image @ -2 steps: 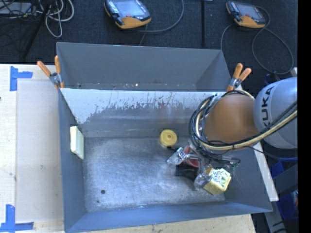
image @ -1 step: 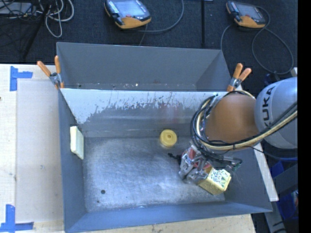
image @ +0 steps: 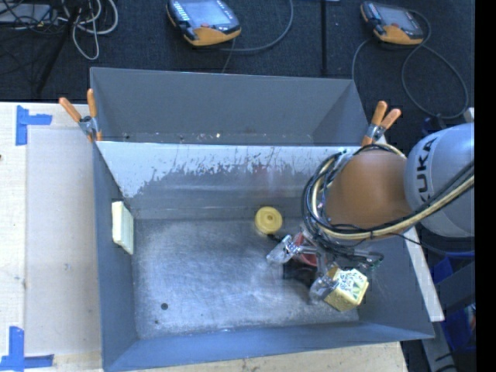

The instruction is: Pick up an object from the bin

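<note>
Gripper (image: 301, 270) is down at the right front of the bin (image: 194, 285), fingers (image: 281, 252) apart astride a small dark object (image: 300, 263), yellow box (image: 349, 289) just beside; nothing clamped or lifted yet, so closing and lifting are left.

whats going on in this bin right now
A KUKA arm reaches into the grey bin from the right. Its gripper is down near the floor on the bin's right side, over a dark and red thing, with a yellow-green box right beside it. A round yellow cap and a pale block lie apart.
</note>
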Tool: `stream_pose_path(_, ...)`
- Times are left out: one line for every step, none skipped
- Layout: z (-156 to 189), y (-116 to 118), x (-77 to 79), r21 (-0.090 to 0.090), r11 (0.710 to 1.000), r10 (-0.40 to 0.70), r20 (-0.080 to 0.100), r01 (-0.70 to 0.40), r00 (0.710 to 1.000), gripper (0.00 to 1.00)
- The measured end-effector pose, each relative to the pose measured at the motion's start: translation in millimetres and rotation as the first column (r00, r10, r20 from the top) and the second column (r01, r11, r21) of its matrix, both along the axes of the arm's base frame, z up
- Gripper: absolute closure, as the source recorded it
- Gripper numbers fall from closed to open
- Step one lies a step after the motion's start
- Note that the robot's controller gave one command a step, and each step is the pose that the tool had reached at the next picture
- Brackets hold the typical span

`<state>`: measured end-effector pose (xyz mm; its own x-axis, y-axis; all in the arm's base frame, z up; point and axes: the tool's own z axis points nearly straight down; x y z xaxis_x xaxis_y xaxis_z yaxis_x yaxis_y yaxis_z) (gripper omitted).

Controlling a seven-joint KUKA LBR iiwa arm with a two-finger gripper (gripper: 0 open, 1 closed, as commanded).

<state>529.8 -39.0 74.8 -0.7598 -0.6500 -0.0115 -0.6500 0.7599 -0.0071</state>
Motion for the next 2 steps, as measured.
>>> stream_pose_path(1.4, -2.2, -0.6, -0.004, 1.0, -0.001, 0.0, 0.001, 1.0, 1.0)
stream_pose_path(0.0, 0.0, 0.1, 0.0, 1.0, -0.001, 0.001, 0.001, 1.0, 0.0)
